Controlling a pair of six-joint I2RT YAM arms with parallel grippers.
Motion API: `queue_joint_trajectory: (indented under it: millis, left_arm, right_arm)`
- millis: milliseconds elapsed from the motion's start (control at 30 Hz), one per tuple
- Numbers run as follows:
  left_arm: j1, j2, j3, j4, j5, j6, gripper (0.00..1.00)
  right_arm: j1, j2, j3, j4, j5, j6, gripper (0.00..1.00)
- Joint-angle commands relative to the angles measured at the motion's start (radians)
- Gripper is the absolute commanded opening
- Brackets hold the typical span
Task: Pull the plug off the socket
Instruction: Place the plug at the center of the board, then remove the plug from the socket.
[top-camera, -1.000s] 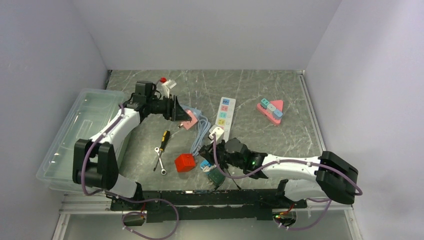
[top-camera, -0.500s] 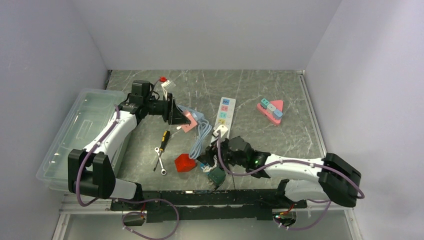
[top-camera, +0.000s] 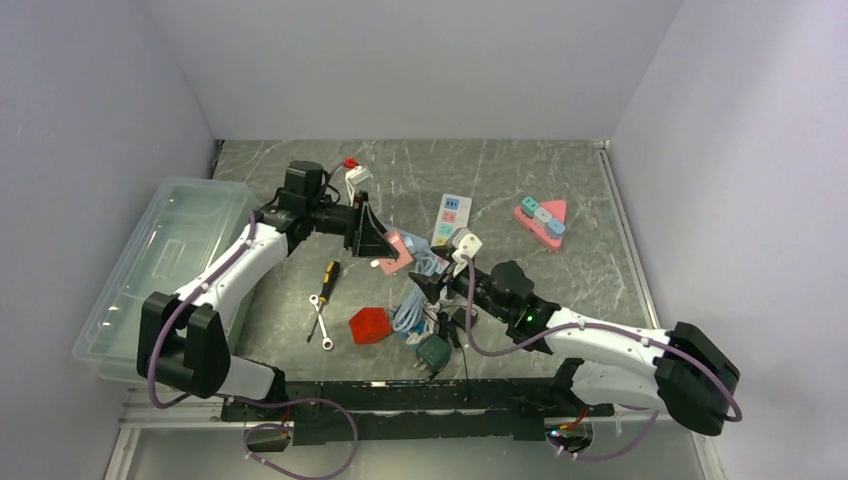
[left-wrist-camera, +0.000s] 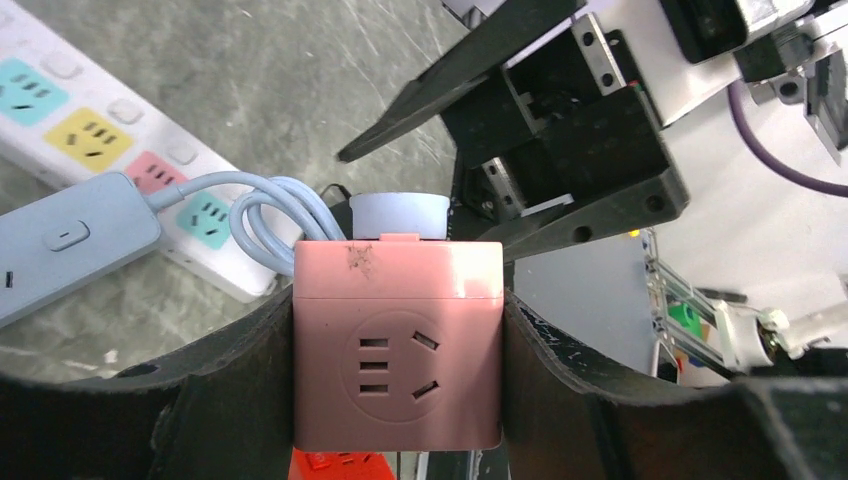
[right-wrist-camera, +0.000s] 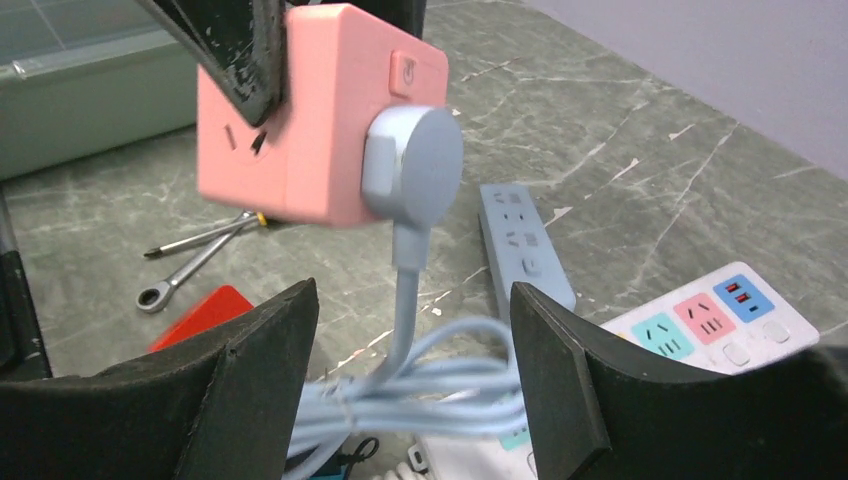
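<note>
L gripper (top-camera: 380, 243): clamped on pink socket cube (left-wrist-camera: 398, 350), one finger on each side face; cube held clear of the table (top-camera: 560, 270), over its middle.
Socket cube: one outlet face looks at the L wrist cam; a scuff mark near its top edge.
Plug (right-wrist-camera: 412, 160): round, pale blue, seated in the cube face turned toward the R arm; not pulled out.
Cable (right-wrist-camera: 405, 270): pale blue, drops straight from the plug into a loose coil hanging above the table, near the front edge, approx. mid-width.
R gripper (top-camera: 428, 285): jaws apart, only the cable between them; sits just on the front side of the cube, pointed at the plug. In R wrist view the plug is above and ahead of the gap, cable hanging between the fingers; no contact seen.
Blue power strip (right-wrist-camera: 525, 245): held up off the table beyond the coil, partly under the cube.
White power strip (top-camera: 447, 218): coloured outlets, toward the back of the table, approx. centre.
Screwdriver (top-camera: 328, 275) + wrench (top-camera: 320, 325): left of the coil, close together.
Red block (top-camera: 369, 325): near the front edge, just left of the coil.
Green item (top-camera: 433, 352): at the front edge, by the coil; can't tell what it is.
Pink triangular piece (top-camera: 542, 220): back-right part of the table.
Clear bin (top-camera: 160, 260): along the left edge.
</note>
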Motion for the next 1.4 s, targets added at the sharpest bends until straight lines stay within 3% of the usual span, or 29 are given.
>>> queue_joint_trajectory:
  millis: [0, 200, 767, 933, 1000, 1033, 1067, 1367]
  left_arm:
    - [-0.039, 0.02, 0.025, 0.043, 0.097, -0.012, 0.0]
    - [-0.063, 0.046, 0.041, -0.005, 0.095, 0.024, 0.0]
    - [-0.087, 0.079, 0.055, -0.039, 0.102, 0.044, 0.0]
    - [-0.092, 0.088, 0.059, -0.052, 0.092, 0.053, 0.0]
    - [-0.093, 0.087, 0.057, -0.048, 0.075, 0.05, 0.0]
    - [-0.093, 0.087, 0.055, -0.044, 0.068, 0.047, 0.0]
    - [-0.093, 0.086, 0.053, -0.042, 0.057, 0.044, 0.0]
    - [-0.093, 0.105, 0.059, -0.06, 0.029, 0.049, 0.0]
  right_arm:
    - [-0.003, 0.066, -0.023, 0.218, -0.029, -0.071, 0.73]
    - [-0.003, 0.082, -0.121, 0.371, -0.024, -0.088, 0.72]
    - [0.004, 0.149, -0.091, 0.351, 0.011, -0.108, 0.52]
    - [0.011, 0.154, -0.055, 0.277, 0.021, -0.113, 0.29]
    - [0.014, 0.157, -0.043, 0.254, 0.029, -0.116, 0.16]
    - [0.016, 0.157, -0.037, 0.242, 0.033, -0.118, 0.04]
    - [0.017, 0.156, -0.029, 0.225, 0.036, -0.12, 0.0]
    - [0.026, 0.133, -0.025, 0.19, 0.125, -0.127, 0.0]
